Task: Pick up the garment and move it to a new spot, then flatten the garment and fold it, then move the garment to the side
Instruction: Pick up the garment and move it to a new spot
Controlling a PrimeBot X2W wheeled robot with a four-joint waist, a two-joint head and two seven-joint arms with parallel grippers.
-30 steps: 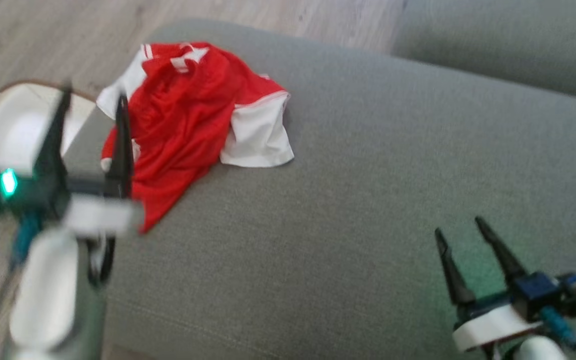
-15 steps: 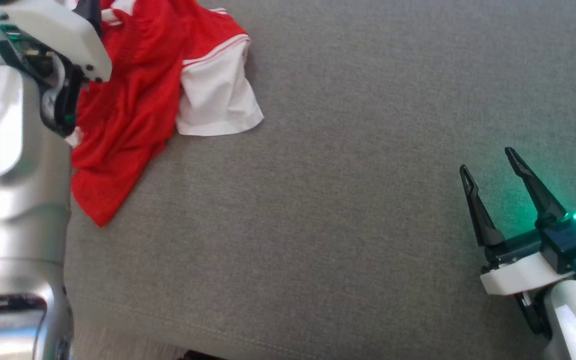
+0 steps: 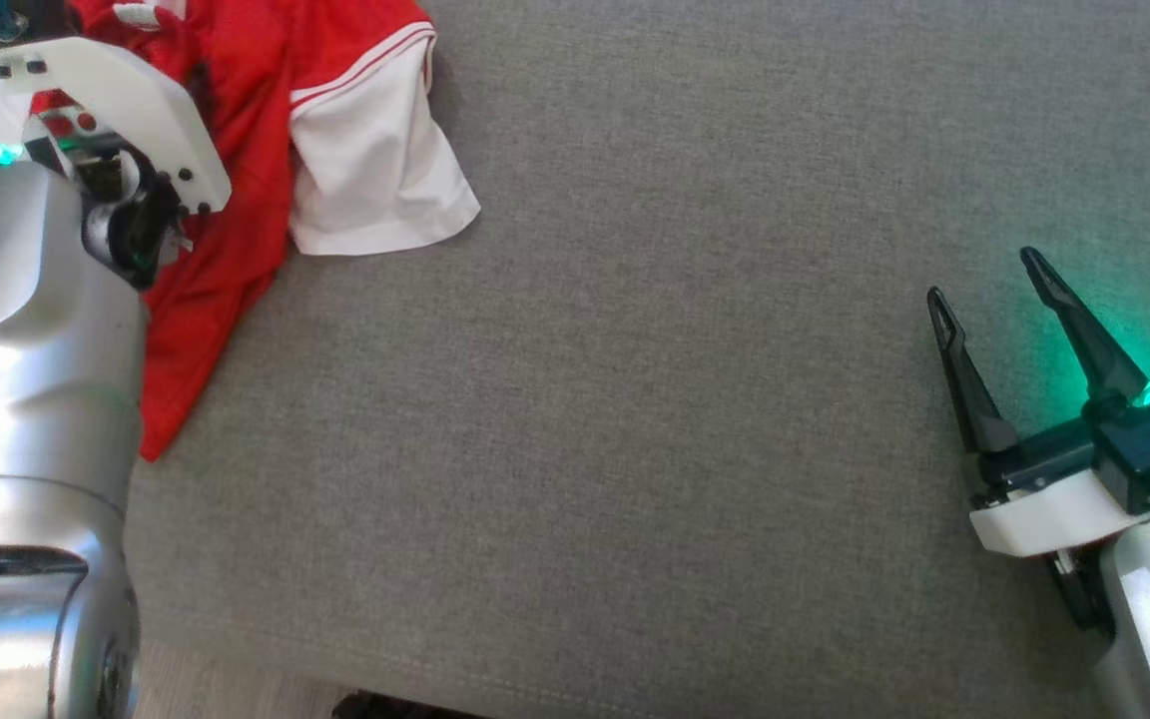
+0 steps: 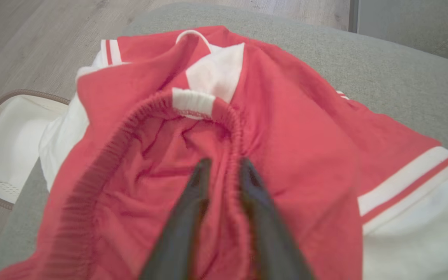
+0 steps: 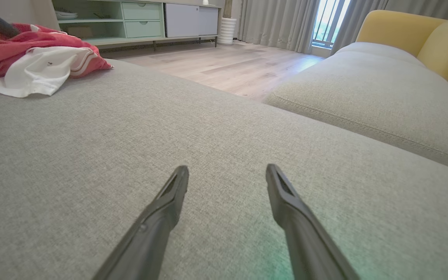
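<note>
Left gripper (image 4: pixel 224 171): a second ago spread wide and short of the cloth. Now it is down in the garment (image 4: pixel 305 136), jaws narrowed onto the ribbed elastic edge, a ridge of red fabric pinched between them. Garment not yet lifted. It lies crumpled at the far-left corner of the grey sofa cushion (image 3: pixel 685 399), above the white basket (image 4: pixel 6 147) on the floor. Right gripper (image 3: pixel 982 278) unchanged: fully spread, empty, over bare cushion well apart. Head camera has tilted down. Judgement: pick-up grasp under way; lift and carry come next.
</note>
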